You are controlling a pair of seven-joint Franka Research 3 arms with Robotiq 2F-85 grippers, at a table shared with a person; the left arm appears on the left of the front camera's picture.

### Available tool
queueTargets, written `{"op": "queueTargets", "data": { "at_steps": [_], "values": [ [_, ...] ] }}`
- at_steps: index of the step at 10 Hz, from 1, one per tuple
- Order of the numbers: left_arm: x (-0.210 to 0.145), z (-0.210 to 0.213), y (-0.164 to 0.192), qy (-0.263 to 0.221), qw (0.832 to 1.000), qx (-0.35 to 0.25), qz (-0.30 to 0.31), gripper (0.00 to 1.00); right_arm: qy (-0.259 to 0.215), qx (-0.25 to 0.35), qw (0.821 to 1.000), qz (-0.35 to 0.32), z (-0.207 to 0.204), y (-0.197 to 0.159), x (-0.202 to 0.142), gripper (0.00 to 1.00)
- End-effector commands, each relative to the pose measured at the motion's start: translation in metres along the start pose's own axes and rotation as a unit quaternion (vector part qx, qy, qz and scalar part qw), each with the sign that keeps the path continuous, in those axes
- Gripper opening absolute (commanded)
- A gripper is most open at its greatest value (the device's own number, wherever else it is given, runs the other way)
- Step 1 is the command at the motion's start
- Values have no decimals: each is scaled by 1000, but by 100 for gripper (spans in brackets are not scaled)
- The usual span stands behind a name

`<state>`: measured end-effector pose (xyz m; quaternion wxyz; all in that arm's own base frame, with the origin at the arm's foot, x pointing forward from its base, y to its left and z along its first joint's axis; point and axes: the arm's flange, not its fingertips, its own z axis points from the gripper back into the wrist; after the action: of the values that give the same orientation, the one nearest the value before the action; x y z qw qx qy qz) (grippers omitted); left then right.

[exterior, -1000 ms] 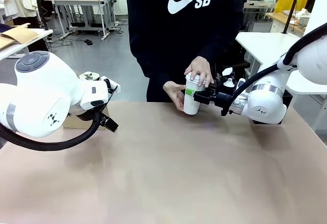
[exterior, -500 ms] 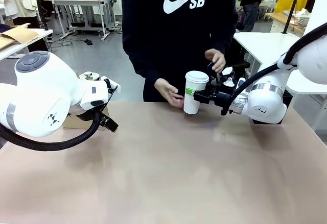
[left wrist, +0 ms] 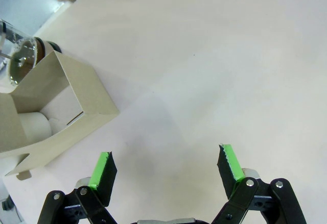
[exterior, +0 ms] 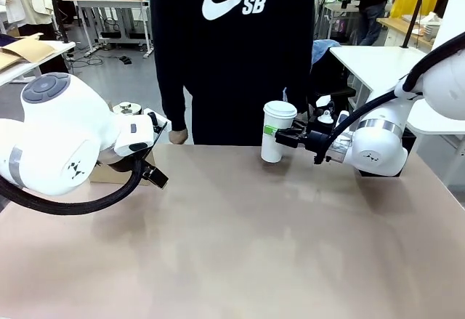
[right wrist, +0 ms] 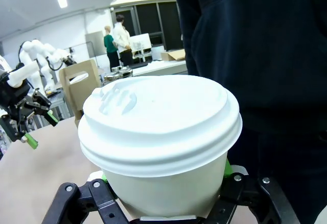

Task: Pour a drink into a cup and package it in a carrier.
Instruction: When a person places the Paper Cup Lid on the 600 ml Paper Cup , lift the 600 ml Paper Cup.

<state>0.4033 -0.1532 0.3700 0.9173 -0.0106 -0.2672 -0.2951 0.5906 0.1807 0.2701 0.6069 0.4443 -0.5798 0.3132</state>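
A tall white paper cup (exterior: pixel 275 136) with a white lid stands at the table's far edge. My right gripper (exterior: pixel 280 139) is shut on its side. In the right wrist view the cup (right wrist: pixel 158 142) is right in front of the camera, between the right gripper's (right wrist: pixel 166 177) green pads. The drink is hidden. The brown cardboard carrier (exterior: pixel 109 173) sits at the far left behind my left arm. My left gripper (left wrist: pixel 166 164) hangs open above bare table, with the carrier (left wrist: pixel 66 99) just left of its fingers.
A person in a black hoodie stands at the far side, one hand (exterior: pixel 178 136) hanging near the table edge. A glass pitcher (left wrist: pixel 20 55) stands behind the carrier. A white round object (left wrist: pixel 36 124) sits in one carrier slot. A black box (exterior: pixel 407 141) lies behind my right arm.
The person's hands have let go of the cup's lid and side and drawn back, and the person has stepped to the picture's left. Neither arm has moved.
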Motion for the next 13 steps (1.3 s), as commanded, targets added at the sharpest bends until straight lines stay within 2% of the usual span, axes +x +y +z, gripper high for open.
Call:
{"op": "queueTargets", "data": {
  "at_steps": [1,8,10,11,13],
  "values": [
    [0,0,1,-1,1000,-1,1,100,-3,-3,1000,2,-3,1,5,81],
    [0,0,1,-1,1000,-1,1,100,0,0,1000,0,0,0,0,81],
    [0,0,1,-1,1000,-1,1,100,18,19,999,20,8,25,65,81],
    [0,0,1,-1,1000,-1,1,100,10,43,999,21,13,38,100,81],
    [0,0,1,-1,1000,-1,1,100,22,68,997,35,21,79,170,81]
  ]
}}
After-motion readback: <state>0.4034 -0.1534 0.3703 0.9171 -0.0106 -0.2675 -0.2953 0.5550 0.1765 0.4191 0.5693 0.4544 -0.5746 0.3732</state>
